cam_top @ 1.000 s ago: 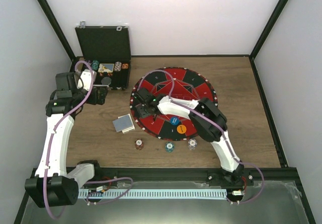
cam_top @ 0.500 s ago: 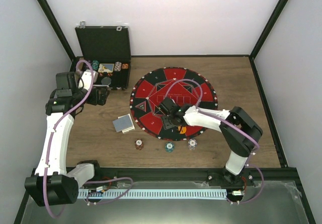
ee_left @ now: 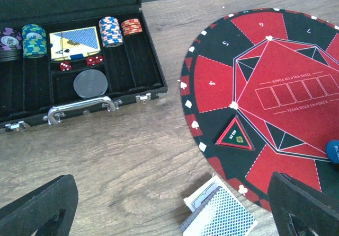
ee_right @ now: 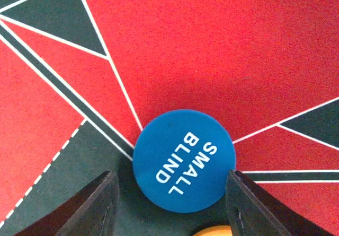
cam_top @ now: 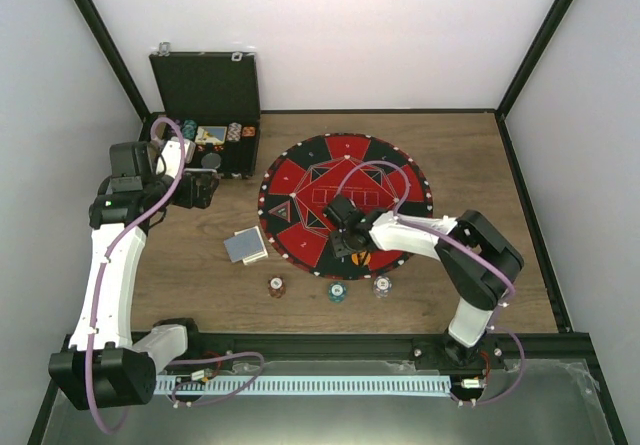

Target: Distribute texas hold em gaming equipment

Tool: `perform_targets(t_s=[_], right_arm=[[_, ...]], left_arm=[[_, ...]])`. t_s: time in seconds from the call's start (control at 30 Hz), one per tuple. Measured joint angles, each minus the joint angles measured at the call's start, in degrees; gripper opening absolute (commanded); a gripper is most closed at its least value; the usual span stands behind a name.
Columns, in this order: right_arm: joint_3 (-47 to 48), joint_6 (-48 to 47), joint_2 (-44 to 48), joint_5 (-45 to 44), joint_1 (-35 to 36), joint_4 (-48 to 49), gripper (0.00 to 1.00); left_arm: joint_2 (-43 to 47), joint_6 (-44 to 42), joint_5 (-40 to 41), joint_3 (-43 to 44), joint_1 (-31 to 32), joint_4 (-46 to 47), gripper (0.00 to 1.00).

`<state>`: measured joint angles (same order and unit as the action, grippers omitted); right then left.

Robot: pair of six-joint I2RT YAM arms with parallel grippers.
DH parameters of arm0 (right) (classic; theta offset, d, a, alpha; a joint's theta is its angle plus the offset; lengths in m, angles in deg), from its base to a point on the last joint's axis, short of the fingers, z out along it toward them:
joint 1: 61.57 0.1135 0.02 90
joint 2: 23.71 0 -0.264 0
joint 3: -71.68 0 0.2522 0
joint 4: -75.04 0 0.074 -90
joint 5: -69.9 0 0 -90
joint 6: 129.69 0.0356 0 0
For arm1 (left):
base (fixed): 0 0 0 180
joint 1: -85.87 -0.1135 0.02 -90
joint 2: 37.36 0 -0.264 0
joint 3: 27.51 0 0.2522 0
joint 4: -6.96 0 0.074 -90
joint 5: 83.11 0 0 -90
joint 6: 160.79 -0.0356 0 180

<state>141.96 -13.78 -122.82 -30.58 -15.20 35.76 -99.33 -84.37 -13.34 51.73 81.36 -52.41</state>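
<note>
Wooden bench (cam_top: 480,185) first: three stacks of chips (cam_top: 337,292) lie nearest me, cards (cam_top: 245,246) just left of the mat (cam_top: 345,155). On the mat's near part my right hand (ee_right: 169,193) is half spread, straddling the blue disc (ee_right: 183,160), gripping nothing yet; the orange disc (ee_right: 212,230) sits just beside it. That blue disc looks thin, stiff, light and slick, so I'd pinch its opposite edges. Farther left, my left hand (ee_left: 169,193) hangs wide and empty before the case (ee_left: 69,0).

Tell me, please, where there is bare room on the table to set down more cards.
Bare wood lies between the round mat and the right wall, and behind the mat. Crowded: the near side, with three stacks of chips, the card pile and the right claw over the blue disc.
</note>
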Motion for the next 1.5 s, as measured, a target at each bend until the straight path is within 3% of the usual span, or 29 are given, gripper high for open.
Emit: perform_targets(t_s=[0.4,0.53,0.83,1.2,1.33,1.5], right_arm=[[-0.8,-1.2,-0.6,-0.1,-2.0,1.6,0.45],[0.0,-2.0,-1.3,-0.5,-2.1,1.8,0.35],[5.0,-4.6,-4.9,-2.3,-4.9,1.7,0.01],[15.0,-9.2,-8.9,-4.1,-11.0,1.9,0.01],[23.9,-10.8,-13.5,-4.5,-15.2,2.4,0.01],[44.0,-14.6,-26.7,-9.5,-18.2,1.8,0.01]], left_arm=[[0.0,0.0,0.1,0.4,0.0,-0.1,1.00],[0.0,0.0,0.3,0.8,0.0,0.0,1.00],[0.0,0.0,1.0,0.8,0.0,0.0,1.00],[-0.4,0.0,1.4,0.8,0.0,0.6,1.00],[-1.3,0.0,1.8,0.8,0.0,0.8,1.00],[-2.3,0.0,2.1,0.8,0.0,1.0,1.00]])
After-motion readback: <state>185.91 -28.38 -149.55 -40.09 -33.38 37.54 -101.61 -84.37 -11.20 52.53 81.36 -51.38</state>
